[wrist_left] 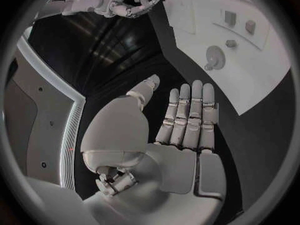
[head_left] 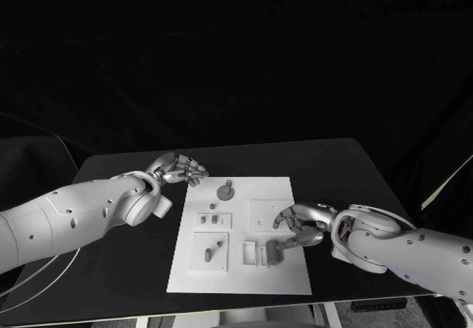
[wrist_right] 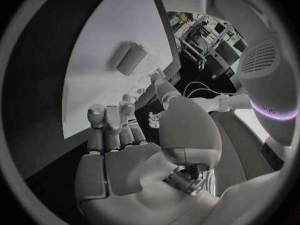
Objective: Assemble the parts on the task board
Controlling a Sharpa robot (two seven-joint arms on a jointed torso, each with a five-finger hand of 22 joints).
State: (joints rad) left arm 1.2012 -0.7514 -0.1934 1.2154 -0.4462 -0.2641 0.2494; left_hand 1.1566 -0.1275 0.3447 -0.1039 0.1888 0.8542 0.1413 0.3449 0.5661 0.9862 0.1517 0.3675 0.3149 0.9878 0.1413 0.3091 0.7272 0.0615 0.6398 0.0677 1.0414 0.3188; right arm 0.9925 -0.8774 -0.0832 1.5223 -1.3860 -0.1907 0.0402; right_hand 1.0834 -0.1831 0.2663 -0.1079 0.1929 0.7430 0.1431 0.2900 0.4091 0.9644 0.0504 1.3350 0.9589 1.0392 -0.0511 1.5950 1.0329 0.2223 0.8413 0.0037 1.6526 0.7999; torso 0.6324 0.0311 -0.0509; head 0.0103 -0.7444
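The white task board lies in the middle of the black table. Grey parts sit on it: a round piece with a peg, small pieces in a square seat, a peg, and a rounded block on its side near the front. My right hand hovers over the board's right side just beyond the block, fingers apart and empty; the right wrist view shows its fingers short of that block. My left hand is off the board's far left corner, palm bare, fingers straight, holding nothing.
Black table surrounds the board on all sides, with its front edge close to the board's near edge. The left wrist view shows the board, the round piece and my right hand beyond.
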